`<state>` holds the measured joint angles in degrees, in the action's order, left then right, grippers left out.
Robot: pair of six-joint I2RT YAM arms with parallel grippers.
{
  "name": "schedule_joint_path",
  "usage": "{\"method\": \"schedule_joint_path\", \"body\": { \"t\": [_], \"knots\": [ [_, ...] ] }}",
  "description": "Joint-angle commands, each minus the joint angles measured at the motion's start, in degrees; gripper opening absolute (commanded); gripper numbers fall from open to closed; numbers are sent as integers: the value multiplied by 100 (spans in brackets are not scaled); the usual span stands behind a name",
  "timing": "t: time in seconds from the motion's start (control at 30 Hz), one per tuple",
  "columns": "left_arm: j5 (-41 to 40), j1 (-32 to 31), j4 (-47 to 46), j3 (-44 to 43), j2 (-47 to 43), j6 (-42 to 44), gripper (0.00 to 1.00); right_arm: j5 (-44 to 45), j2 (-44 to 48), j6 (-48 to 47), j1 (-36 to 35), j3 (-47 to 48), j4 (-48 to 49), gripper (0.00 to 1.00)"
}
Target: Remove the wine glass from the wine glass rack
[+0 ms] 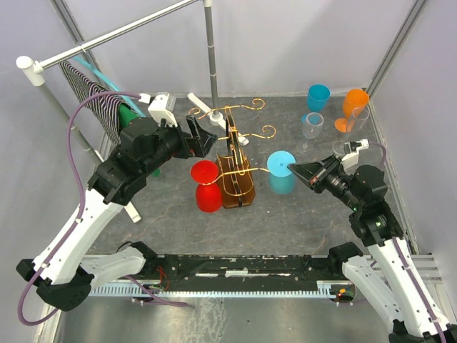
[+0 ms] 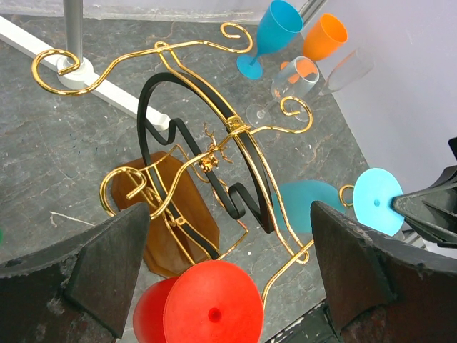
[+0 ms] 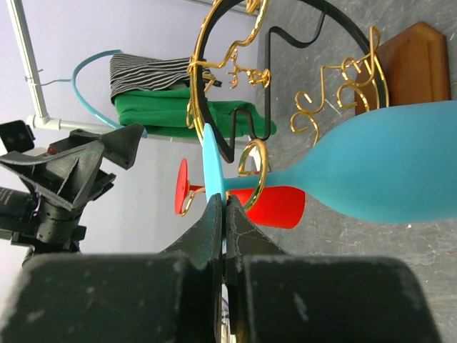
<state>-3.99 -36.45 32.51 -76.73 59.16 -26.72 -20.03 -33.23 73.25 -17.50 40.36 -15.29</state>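
The wine glass rack (image 1: 235,153) is gold wire on a brown wooden base (image 1: 237,187) at mid table. A teal wine glass (image 1: 281,173) hangs upside down from its right arm, and a red wine glass (image 1: 207,187) from its left arm. My right gripper (image 1: 294,169) is shut on the rim of the teal glass's foot (image 3: 213,168), whose stem sits in a gold ring (image 3: 251,171). My left gripper (image 1: 207,136) is open and empty, high over the rack's left side. In its wrist view the red glass (image 2: 207,307) lies between and below the fingers (image 2: 107,264).
A grey pole frame (image 1: 211,50) stands at the back and left, with striped and green cloths (image 1: 107,107) on a hanger. Blue (image 1: 318,96), orange (image 1: 353,107) and clear (image 1: 312,125) glasses stand at the back right. Walls close in on both sides.
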Motion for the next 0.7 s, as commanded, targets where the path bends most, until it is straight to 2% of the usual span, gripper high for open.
{"method": "schedule_joint_path", "body": {
  "t": [0.0,0.2,0.27,0.43,0.67],
  "knots": [
    [-5,10,-236,40,-78,47,100,-493,74,349,-17,35,314,1],
    [58,18,-277,66,-44,9,100,-590,154,257,-26,123,4,1],
    [34,15,-233,53,-57,32,100,-321,337,3,-28,206,-482,1],
    [-25,12,-179,38,-106,66,100,398,805,-208,-26,60,-754,1],
    [-99,14,-149,53,-169,125,100,-236,440,60,-26,73,-381,1]
  ]
}}
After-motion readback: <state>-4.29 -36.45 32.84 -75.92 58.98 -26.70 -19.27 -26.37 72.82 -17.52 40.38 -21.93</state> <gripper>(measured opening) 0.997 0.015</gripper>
